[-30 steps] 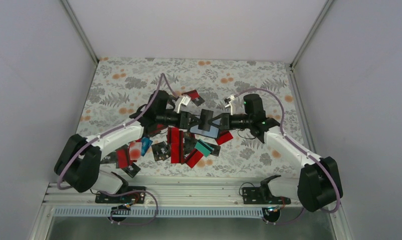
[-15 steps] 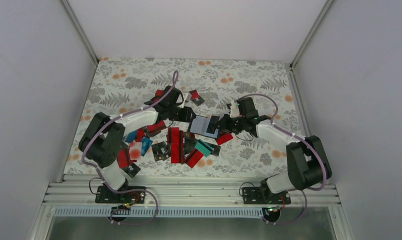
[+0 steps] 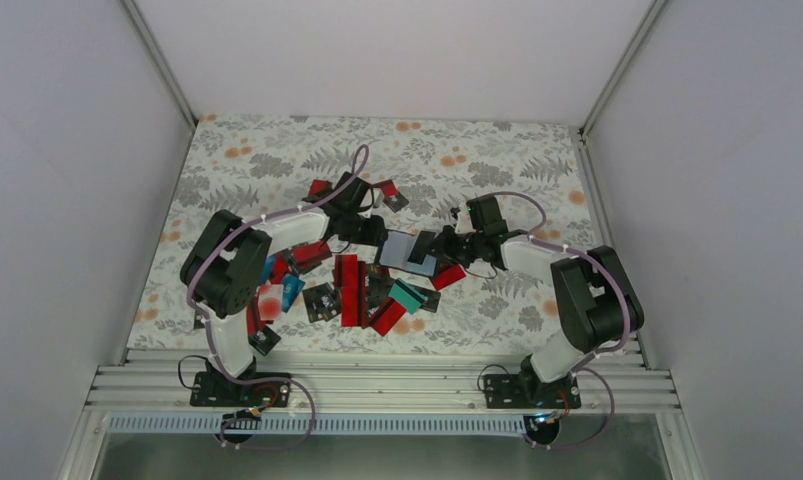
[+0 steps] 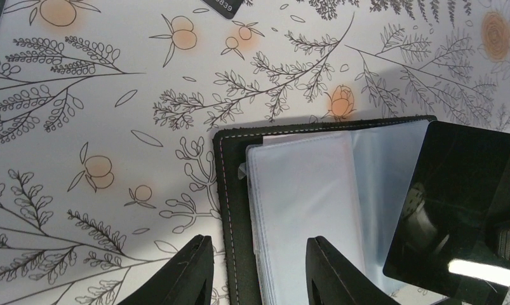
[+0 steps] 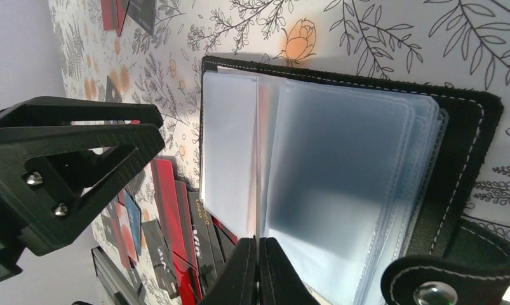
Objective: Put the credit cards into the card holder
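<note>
Two tools flank the card holder (image 3: 407, 250).
I hold left tool (image 4: 257, 248) spread, nearer the credit cards (image 3: 352, 292) at 6 o'clock; right tool (image 5: 258, 273) pinches a card (image 5: 341, 178).

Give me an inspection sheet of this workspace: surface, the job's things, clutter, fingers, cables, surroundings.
surface: floral tablecloth, lying flat.
card holder: open at the centre, clear sleeves showing.
credit cards: loose overlapping pile on the near side of the holder, a few beyond it.
clutter: nothing seen.
left gripper: fingers open, straddling the holder's edge.
right gripper: fingers shut, apparently pinching a glossy black card over the holder.
cables: purple cables loop along both arms.
surroundings: plain walls on three sides; metal rail at the near edge.
</note>
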Robot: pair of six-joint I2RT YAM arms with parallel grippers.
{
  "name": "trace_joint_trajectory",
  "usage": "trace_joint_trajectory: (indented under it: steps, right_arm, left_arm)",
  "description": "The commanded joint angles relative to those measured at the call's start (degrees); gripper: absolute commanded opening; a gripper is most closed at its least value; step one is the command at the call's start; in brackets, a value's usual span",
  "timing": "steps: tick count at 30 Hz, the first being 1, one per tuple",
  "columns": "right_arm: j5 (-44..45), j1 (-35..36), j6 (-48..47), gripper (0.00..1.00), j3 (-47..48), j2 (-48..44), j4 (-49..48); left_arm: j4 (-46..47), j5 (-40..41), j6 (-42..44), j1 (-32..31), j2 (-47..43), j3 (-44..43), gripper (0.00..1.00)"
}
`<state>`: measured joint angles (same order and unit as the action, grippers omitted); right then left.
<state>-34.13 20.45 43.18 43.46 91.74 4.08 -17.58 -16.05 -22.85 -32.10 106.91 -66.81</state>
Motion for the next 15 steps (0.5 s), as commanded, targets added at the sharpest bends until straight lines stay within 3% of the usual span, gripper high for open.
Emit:
trace_joint_trajectory:
  steps: [1, 15]
  right_arm:
    - [-0.8, -0.5, 1.1, 0.04, 1.7, 1.3, -3.4]
    - [-4.5, -0.5, 2.0, 0.04, 1.8, 6.0, -6.6]
  left_arm:
    - [-0.9, 0.8, 1.2, 0.2, 1.8, -1.8, 0.37]
    - [0.3, -1.6, 1.0, 0.1, 3.9, -1.0, 0.34]
